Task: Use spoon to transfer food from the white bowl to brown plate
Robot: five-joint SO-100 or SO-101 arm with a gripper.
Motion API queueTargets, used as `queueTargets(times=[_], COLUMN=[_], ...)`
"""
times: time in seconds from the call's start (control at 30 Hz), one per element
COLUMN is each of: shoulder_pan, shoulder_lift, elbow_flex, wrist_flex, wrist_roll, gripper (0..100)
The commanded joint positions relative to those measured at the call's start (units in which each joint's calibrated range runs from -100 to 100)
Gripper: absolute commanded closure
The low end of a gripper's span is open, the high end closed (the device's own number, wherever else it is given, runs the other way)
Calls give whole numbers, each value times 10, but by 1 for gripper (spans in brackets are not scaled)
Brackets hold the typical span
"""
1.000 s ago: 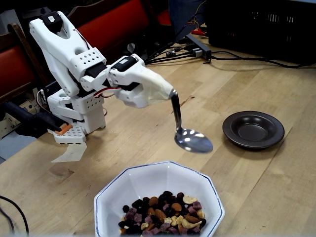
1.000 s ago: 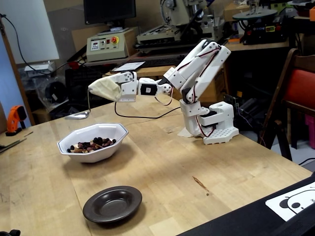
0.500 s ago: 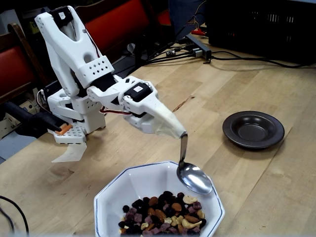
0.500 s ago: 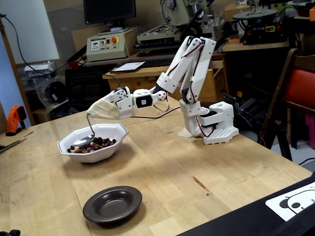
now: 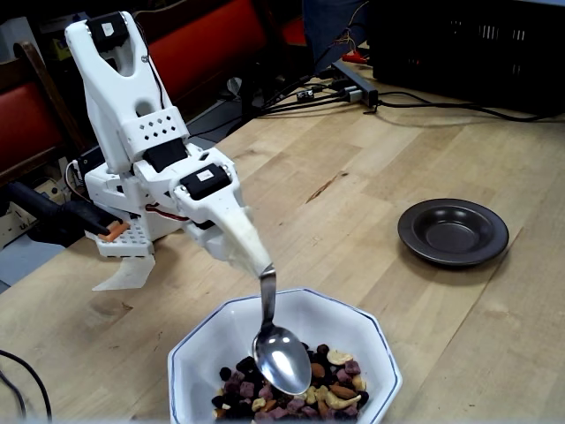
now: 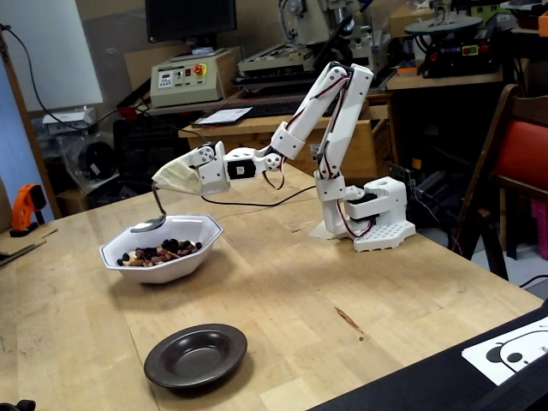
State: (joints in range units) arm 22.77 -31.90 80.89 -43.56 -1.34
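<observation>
The arm (image 6: 330, 111) reaches forward and down, wrapped jaws closed at its tip.

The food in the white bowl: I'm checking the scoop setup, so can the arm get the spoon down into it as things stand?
Probably yes. The claw holds the spoon just above the food inside the white bowl, and nothing lies between them in either fixed view.
</observation>
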Motion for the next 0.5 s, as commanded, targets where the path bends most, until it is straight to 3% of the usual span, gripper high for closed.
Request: queueTargets(times=[0.0,0.47], shoulder_pan=[21,17], shoulder_lift=[-10,-13], elbow_flex=[-32,55], wrist_flex=[-13,-13], wrist_roll=[-1,68], gripper=[98,98])
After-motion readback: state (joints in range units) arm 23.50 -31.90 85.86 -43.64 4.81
